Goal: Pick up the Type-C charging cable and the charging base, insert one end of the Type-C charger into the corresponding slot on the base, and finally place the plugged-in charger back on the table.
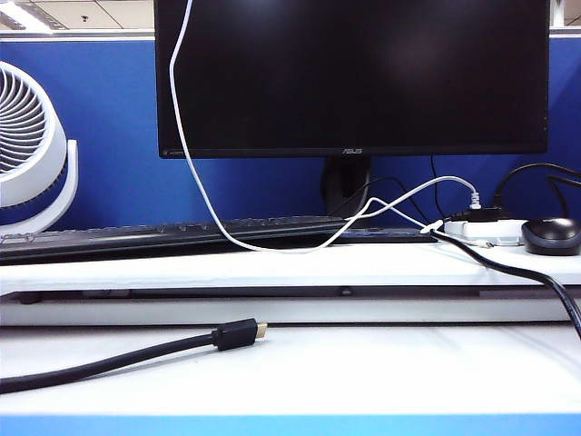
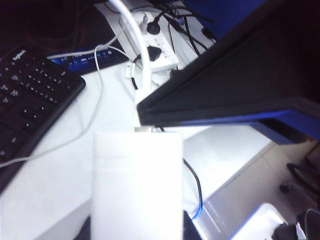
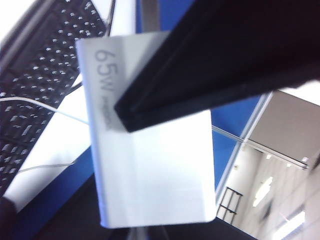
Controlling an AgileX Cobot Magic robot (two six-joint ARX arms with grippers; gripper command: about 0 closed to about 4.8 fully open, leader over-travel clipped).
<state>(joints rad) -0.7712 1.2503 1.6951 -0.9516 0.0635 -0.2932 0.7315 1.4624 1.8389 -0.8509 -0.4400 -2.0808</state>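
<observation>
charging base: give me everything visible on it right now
The charging base is a glossy white rectangular block, plastic by the look, with grey "65W" print on one face. It is not in the exterior view; both wrist views show it close up, held in the air above the table. In the left wrist view the white cable runs to its far narrow end, seemingly not fully plugged in, though the joint is blurred. A dark gripper finger crosses its face. Prongs are not visible.
</observation>
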